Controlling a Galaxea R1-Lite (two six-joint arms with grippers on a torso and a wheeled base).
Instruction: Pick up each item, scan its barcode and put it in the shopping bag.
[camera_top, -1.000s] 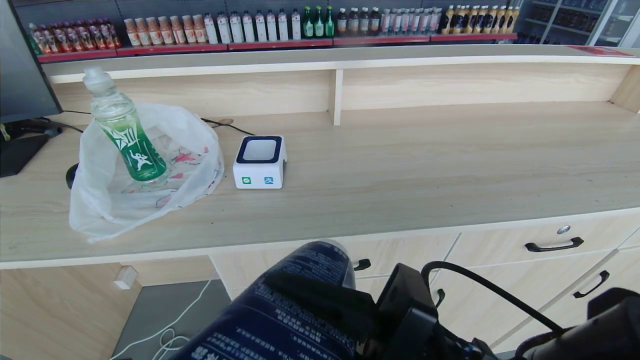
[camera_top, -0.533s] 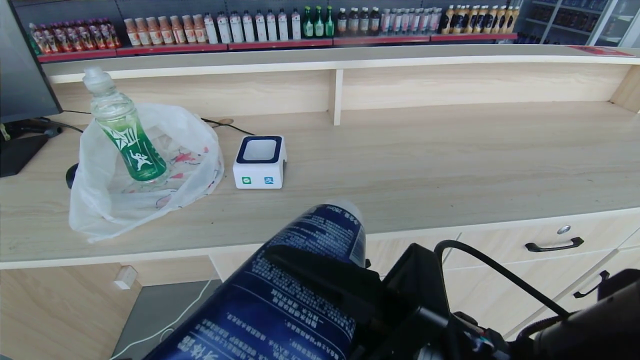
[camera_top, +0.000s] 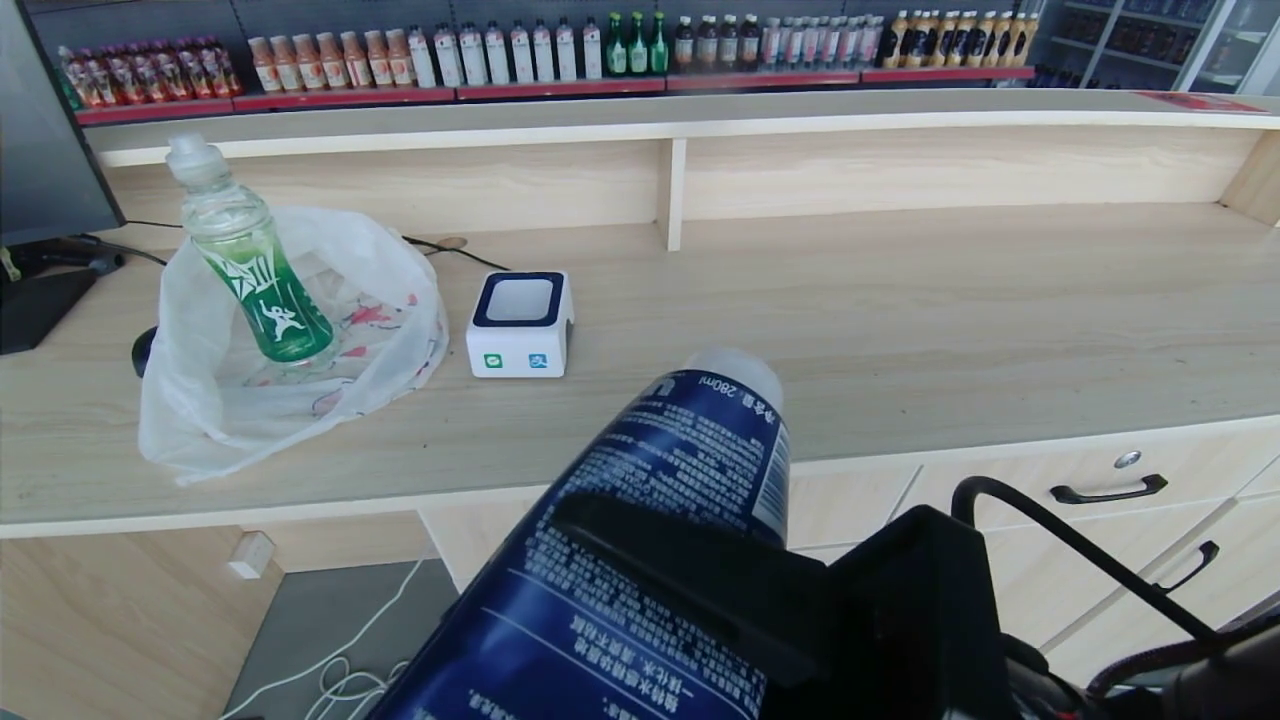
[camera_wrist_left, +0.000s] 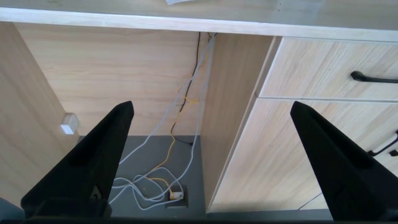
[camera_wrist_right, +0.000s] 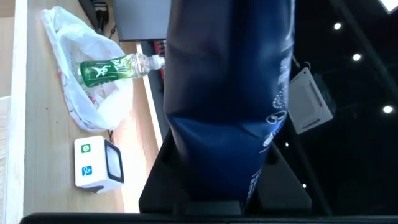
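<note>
My right gripper (camera_top: 690, 590) is shut on a dark blue squeeze tube with white print and a white cap, held high in front of the counter edge, its cap tilted toward the counter. The same blue tube (camera_wrist_right: 230, 93) sits clamped in that gripper (camera_wrist_right: 224, 186) in the right wrist view. A white scanner box (camera_top: 520, 325) with a dark blue frame stands on the counter. Left of it lies the translucent shopping bag (camera_top: 190, 420), and a green-labelled bottle (camera_top: 250, 260) stands inside it. My left gripper (camera_wrist_left: 211, 168) hangs open in front of the counter, facing the cabinet recess.
The wooden counter (camera_top: 900, 320) has a raised back shelf (camera_top: 670, 120) with a vertical divider. A monitor (camera_top: 45, 130) and cables stand at the far left. Drawers with black handles (camera_top: 1108, 490) front the counter. Loose cables (camera_wrist_left: 168, 180) lie on the floor underneath.
My right gripper has lifted the blue tube up and to the right, so the tube's cap now overlaps the counter's front edge. Bag, bottle and scanner stayed put.
</note>
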